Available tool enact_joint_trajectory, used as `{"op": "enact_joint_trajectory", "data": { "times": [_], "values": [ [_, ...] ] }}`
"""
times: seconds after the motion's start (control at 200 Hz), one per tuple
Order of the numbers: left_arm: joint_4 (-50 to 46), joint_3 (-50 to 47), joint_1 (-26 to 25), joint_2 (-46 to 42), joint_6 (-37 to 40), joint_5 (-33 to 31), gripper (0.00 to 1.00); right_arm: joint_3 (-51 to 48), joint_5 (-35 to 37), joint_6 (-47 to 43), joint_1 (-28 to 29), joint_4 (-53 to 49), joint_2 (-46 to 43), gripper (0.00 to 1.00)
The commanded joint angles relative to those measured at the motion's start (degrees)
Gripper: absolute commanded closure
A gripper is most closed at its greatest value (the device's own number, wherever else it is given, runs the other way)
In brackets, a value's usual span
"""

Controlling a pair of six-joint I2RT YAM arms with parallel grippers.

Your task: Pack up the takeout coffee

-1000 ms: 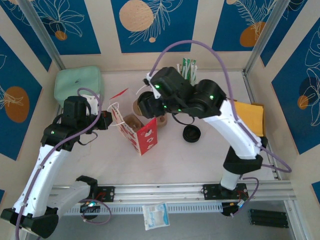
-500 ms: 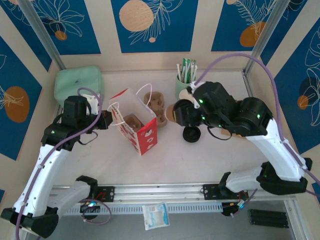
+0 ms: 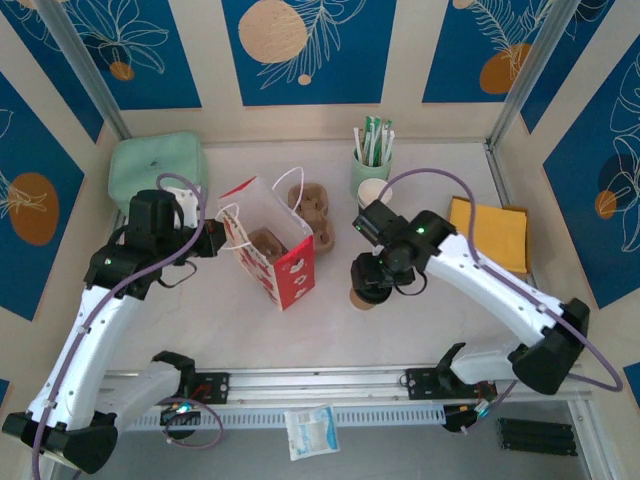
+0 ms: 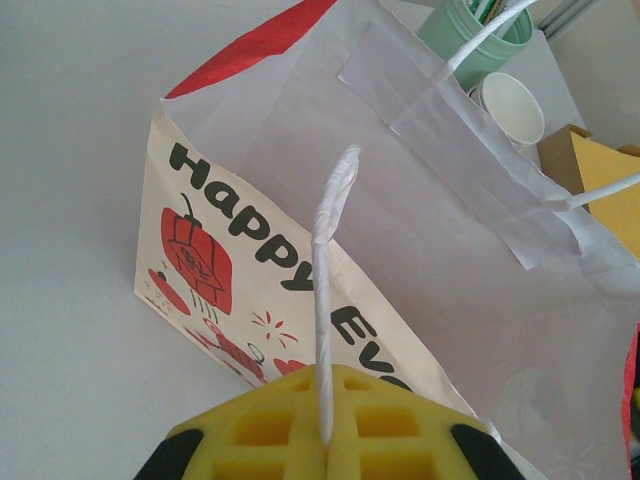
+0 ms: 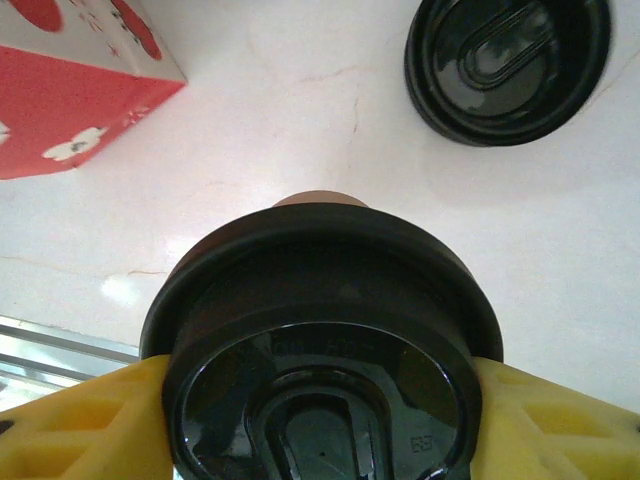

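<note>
The takeout coffee (image 5: 320,330), a tan-brown cup with a black lid, sits between the yellow fingers (image 5: 560,420) of my right gripper (image 5: 320,400), which is shut on it. From above, that right gripper (image 3: 370,280) hangs low just right of the bag, and the cup's brown base (image 3: 360,298) pokes out beneath it. My left gripper (image 4: 325,400) is shut on the white handle (image 4: 330,270) of the red-and-white paper bag (image 4: 300,200), holding it at the left gripper (image 3: 212,240). The bag (image 3: 275,255) stands open.
A loose black lid (image 5: 510,60) lies on the table beyond the cup. Behind the bag are a brown cup carrier (image 3: 318,208), a mint-green cup of sticks (image 3: 370,160) and a white cup (image 3: 376,192). Yellow napkins (image 3: 490,232) lie right, a mint-green box (image 3: 155,165) far left.
My right arm has swung from behind the bag, over the carrier, to the right and forward, carrying the cup low beside the bag. The left arm has not moved.
</note>
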Motion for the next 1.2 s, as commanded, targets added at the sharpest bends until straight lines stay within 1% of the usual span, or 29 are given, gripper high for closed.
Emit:
{"op": "enact_joint_trajectory", "data": {
  "times": [0.0,0.33,0.665,0.89,1.07,1.195],
  "values": [
    [0.4,1.0,0.58,0.29,-0.47,0.38,1.0,-0.82,-2.78,0.59,-0.06,4.23,2.46,0.5],
    [0.67,0.99,0.58,0.73,-0.3,0.62,1.0,-2.44,-0.04,-0.05,-0.1,8.32,10.03,0.47],
    [1.04,0.49,0.58,0.8,-0.39,0.62,1.0,-4.67,4.19,0.5,0.63,10.58,13.0,0.47],
    [1.05,0.48,0.58,0.73,-0.57,0.65,1.0,-6.83,7.07,2.59,2.5,11.44,13.08,0.35],
    [1.03,0.3,0.58,0.68,-0.78,0.6,1.0,-7.98,8.8,4.19,3.37,12.18,13.2,0.29],
    [0.94,0.3,0.58,0.59,-0.8,0.58,1.0,-8.29,9.89,4.71,3.43,12.34,13.44,0.27]
  ]
}}
